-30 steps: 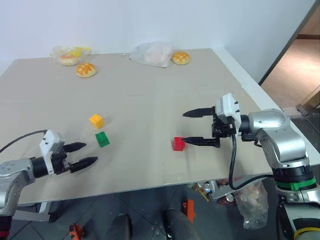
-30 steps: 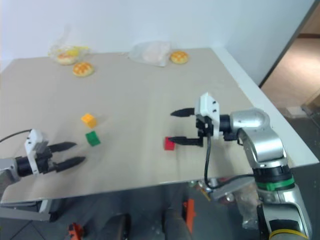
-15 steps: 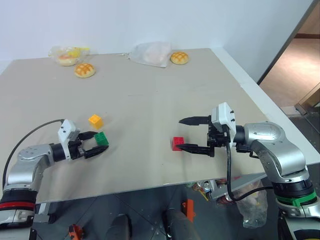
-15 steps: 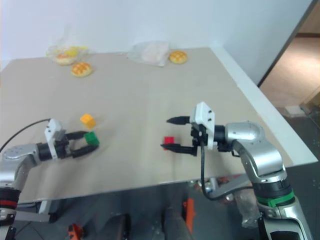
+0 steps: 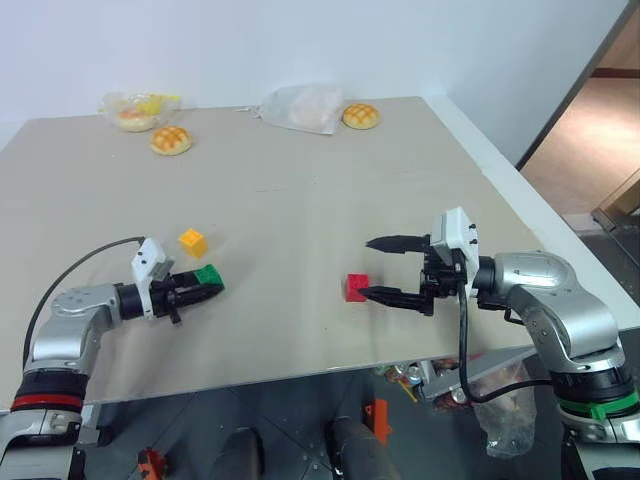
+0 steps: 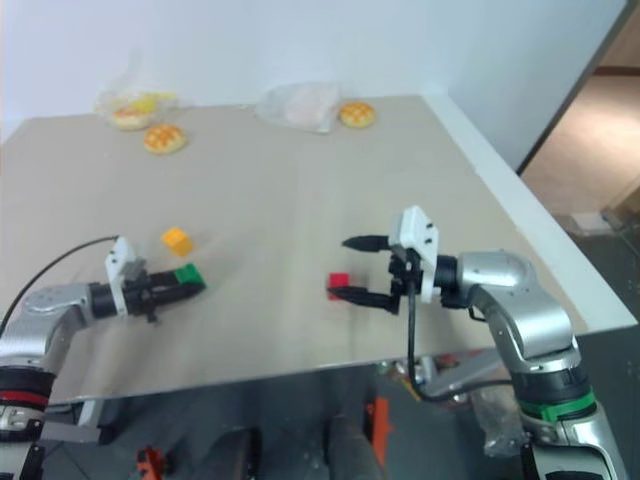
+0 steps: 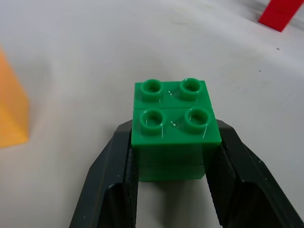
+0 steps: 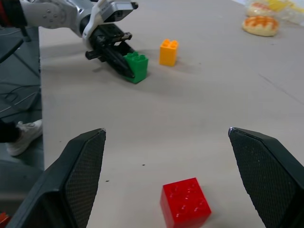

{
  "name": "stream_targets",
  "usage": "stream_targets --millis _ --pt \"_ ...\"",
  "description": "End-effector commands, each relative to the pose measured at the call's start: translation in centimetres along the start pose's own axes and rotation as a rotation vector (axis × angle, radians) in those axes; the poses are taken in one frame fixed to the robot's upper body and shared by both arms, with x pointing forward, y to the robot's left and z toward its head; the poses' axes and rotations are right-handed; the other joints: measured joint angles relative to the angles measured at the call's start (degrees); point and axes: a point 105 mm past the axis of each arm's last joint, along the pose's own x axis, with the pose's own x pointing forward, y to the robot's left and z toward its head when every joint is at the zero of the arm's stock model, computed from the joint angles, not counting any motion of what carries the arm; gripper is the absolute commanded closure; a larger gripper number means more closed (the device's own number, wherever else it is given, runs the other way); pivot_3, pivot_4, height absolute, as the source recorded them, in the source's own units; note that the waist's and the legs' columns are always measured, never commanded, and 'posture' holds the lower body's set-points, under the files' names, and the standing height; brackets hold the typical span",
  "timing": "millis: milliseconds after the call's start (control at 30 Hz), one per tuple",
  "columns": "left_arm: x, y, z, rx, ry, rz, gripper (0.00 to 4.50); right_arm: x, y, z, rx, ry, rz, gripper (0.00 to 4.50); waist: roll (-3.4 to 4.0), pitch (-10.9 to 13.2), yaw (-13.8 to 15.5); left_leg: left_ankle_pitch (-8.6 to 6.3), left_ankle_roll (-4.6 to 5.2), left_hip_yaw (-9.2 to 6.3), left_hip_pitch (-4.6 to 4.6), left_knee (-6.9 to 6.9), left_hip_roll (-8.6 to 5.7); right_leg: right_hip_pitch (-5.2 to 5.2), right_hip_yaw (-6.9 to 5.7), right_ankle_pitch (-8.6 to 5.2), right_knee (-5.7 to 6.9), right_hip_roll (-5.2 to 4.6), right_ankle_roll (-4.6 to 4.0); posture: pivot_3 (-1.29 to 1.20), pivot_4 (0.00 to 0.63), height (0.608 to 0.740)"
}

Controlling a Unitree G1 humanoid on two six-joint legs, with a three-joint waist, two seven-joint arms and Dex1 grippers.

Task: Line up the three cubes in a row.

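On the table: a wide beige tabletop point(image 5: 300, 200) carries three small studded plastic toy-brick cubes, all resting on its surface.
Green cube: the green studded plastic cube point(image 7: 173, 127) sits toward the robot's left, studs up, pinched on two opposite sides by the black fingers point(image 7: 111, 175) of the left gripper point(image 5: 200, 291).
Left gripper: pressed together on the green cube, lying low over the table and pointing toward the middle.
Yellow-orange cube: the yellow-orange studded plastic cube point(image 5: 192, 241) stands just beyond the green one, near it but apart, farther from the robot.
Red cube: the red studded plastic cube point(image 5: 357, 287) lies well apart from the other two, toward the robot's right.
Right gripper: the right gripper point(image 5: 381, 268) is spread wide, holding nothing; its lower fingertip is just beside the red cube, and contact cannot be told.
Row: the three cubes do not form one line.
Far edge: two round golden buns point(image 5: 171, 139) point(image 5: 361, 116) and two clear plastic bags point(image 5: 300, 106) point(image 5: 135, 108) lie along the far side.
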Motion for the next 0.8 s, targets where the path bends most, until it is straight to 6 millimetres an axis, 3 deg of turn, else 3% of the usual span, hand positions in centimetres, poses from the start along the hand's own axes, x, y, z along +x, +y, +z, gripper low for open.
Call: stream_targets --millis 33,200,367,567,800 --pt "2.7 -1.5 2.3 0.096 -0.032 -0.117 3.16 -1.1 -1.0 0.4 -0.012 -0.016 -0.068 0.19 -0.01 0.0 0.3 0.00 0.00 0.00 -0.01 0.02 -0.01 0.01 0.00 0.00 0.00 0.00 0.00 0.00 0.150 0.740" --pt "6.4 -3.0 3.7 0.153 -0.043 -0.245 3.16 -2.3 -1.6 0.2 -0.003 -0.011 -0.128 0.19 -0.01 0.0 1.2 0.00 0.00 0.01 -0.07 0.12 -0.06 0.02 0.05 0.06 -0.02 -0.01 0.10 0.00 0.150 0.740" --pt "8.8 -3.6 4.3 0.180 -0.027 -0.340 3.16 -3.5 -1.5 -0.4 0.014 0.014 -0.172 0.19 -0.01 0.0 1.2 -0.01 0.02 -0.01 -0.04 0.08 -0.04 0.01 0.05 0.08 -0.03 0.05 0.16 0.00 0.150 0.740" --pt "10.5 -4.6 4.2 0.191 0.000 -0.442 3.16 -4.5 -1.3 -0.9 0.045 0.017 -0.226 0.19 -0.01 0.0 1.2 -0.02 0.03 0.00 -0.06 0.09 -0.05 0.01 0.09 0.09 -0.02 0.06 0.18 0.00 0.150 0.740" --pt "11.0 -5.6 4.3 0.182 -0.010 -0.499 3.16 -5.2 -1.1 -2.0 0.077 0.042 -0.265 0.19 -0.01 0.0 1.2 -0.02 0.03 0.00 -0.06 0.10 -0.05 0.01 0.10 0.09 -0.02 0.06 0.19 0.00 0.150 0.740"
